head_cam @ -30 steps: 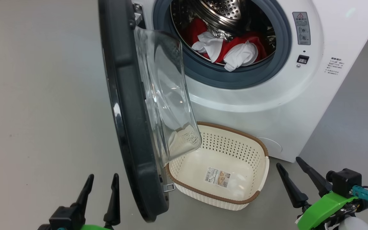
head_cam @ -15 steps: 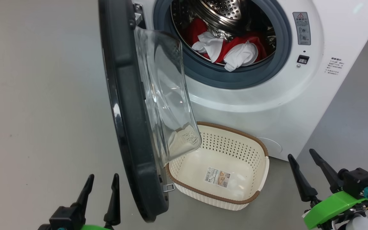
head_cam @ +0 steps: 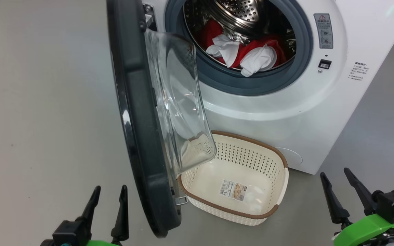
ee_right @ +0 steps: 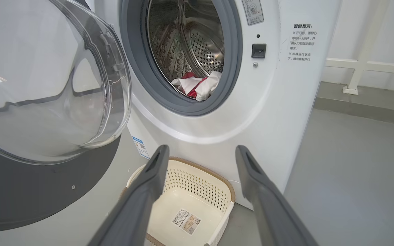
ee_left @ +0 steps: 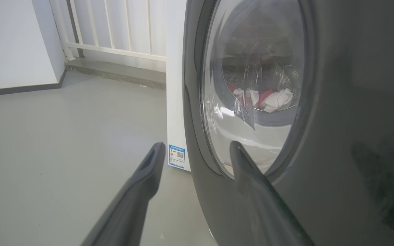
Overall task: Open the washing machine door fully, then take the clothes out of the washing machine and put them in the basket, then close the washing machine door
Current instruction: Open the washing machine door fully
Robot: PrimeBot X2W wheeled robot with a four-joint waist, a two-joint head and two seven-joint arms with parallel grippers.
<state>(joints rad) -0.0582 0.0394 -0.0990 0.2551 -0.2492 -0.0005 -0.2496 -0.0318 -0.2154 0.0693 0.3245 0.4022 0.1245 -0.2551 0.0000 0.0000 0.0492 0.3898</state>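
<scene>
The washing machine door point(head_cam: 139, 119) stands swung out from the washing machine point(head_cam: 286, 112), seen edge-on from the head view. Its clear glass porthole point(head_cam: 180, 102) bulges to the right, and from that camera the lower end overlaps the left corner of the basket point(head_cam: 248, 153). The basket sits on the grey floor point(head_cam: 46, 102) just in front of the machine, below the drum opening, with a paper label point(head_cam: 233, 189) on its bottom. The clothes point(head_cam: 248, 56), red with white pieces, lie heaped low in the steel drum point(head_cam: 241, 10), just behind the grey rubber ring point(head_cam: 238, 85). The left claw point(head_cam: 111, 187) hovers low, left of the door, fingers spread wide and gripping nothing; whether it touches the black rim I cannot tell. The right claw point(head_cam: 334, 171) hangs at the lower right, apart from the basket, equally wide and gripping nothing.
</scene>
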